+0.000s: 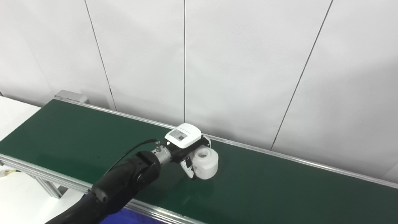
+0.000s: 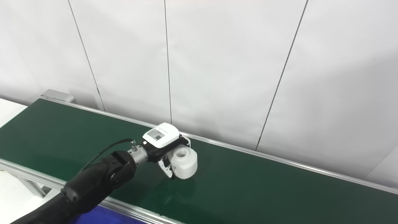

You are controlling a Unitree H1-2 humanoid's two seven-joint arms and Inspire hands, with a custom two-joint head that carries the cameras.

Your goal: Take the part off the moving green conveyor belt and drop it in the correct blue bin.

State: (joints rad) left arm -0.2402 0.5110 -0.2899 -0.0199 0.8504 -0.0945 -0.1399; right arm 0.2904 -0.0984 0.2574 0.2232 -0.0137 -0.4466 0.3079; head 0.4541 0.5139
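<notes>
Here the left hand point(image 1: 189, 149) has its fingers clamped around a white cylindrical part point(image 1: 205, 163). Both sit above the middle of the green conveyor belt point(image 1: 279, 186).

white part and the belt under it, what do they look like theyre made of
White part: likely plastic, matte, faintly translucent; soft even shading, no metallic glint, round hole on top. The left hand grips it.
Conveyor belt: looks like smooth rubber or PVC, dark green with a slight sheen; it faintly mirrors the part. Its edge rails look like bare aluminium.

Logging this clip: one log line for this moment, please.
left hand: shut on white part | part: over green belt, contact unclear | right hand: not in view | blue bin: edge only
</notes>
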